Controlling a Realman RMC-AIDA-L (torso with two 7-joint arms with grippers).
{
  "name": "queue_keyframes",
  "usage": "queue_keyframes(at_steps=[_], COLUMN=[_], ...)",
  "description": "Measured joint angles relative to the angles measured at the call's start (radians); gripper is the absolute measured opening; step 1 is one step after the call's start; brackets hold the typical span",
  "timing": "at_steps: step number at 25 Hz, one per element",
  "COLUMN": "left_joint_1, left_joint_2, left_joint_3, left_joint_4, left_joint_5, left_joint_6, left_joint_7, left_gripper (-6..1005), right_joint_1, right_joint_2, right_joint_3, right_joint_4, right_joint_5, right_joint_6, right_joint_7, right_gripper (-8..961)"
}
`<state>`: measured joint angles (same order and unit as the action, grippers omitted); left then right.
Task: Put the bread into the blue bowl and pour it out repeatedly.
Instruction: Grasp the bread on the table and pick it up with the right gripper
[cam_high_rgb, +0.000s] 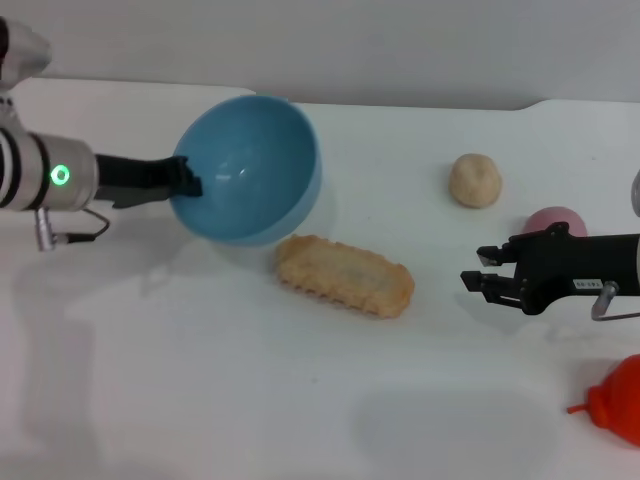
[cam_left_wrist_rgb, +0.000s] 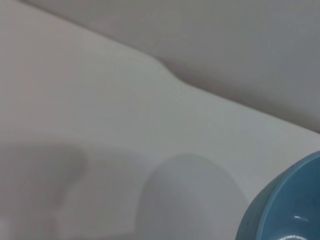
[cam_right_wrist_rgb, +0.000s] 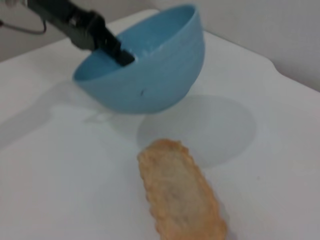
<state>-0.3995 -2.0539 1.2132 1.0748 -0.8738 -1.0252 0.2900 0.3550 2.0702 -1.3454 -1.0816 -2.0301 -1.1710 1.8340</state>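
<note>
At the table's (cam_high_rgb: 200, 400) left, the left gripper (cam_high_rgb: 185, 180) clenches the blue bowl's (cam_high_rgb: 250, 165) rim, holding it lifted and tilted. Beside it, the bread (cam_high_rgb: 345, 275) lies flat on the table, plain side up. Farther right, the right gripper (cam_high_rgb: 485, 270) hovers, released.

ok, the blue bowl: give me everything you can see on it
The blue bowl is round, deep and smooth, light blue, with a small dark mark on its outside, plastic-looking with glossy highlights inside. It is empty, lifted off the table and tilted, its opening facing up and toward the robot's left. The left gripper is clamped on its rim, one finger inside the bowl. Its shadow falls on the table beneath. The bread lies on the table just beside it, not touching.
</note>
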Motion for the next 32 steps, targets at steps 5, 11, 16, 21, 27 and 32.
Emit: queue_keyframes(at_steps=[5,11,16,21,27,32], left_joint_1=[-0.057,-0.104,-0.113,-0.115,-0.115,-0.118], left_joint_2=[-0.002,-0.004,-0.005,-0.002,0.004,0.005], left_joint_3=[0.014,0.047,0.111,0.122,0.115,0.109], left_joint_4=[-0.004,-0.021,-0.023,-0.023,-0.022,-0.022], left_joint_5=[0.002,0.003,0.003,0.004,0.008,0.023], left_joint_6=[0.000,0.010,0.031,0.036,0.037,0.051], left_joint_7=[-0.021,-0.035,-0.069,-0.073,-0.071,-0.072], left_gripper=[-2,-1,-1,-1,-1,-1], right_joint_1=[0.000,-0.008,-0.003,0.022,0.103,0.142], right_joint_2=[0.000,-0.002,0.001,0.004,0.005,0.005], right_joint_3=[0.006,0.033,0.051,0.040,-0.045,-0.175], right_joint_4=[0.012,0.014,0.017,0.047,0.174,0.222], right_joint_5=[-0.009,-0.009,-0.005,0.016,0.079,0.080], right_joint_6=[0.002,0.013,0.014,0.023,0.042,0.161], right_joint_7=[0.000,0.001,0.000,0.000,-0.009,-0.010], right_gripper=[397,399,401,402,404,406])
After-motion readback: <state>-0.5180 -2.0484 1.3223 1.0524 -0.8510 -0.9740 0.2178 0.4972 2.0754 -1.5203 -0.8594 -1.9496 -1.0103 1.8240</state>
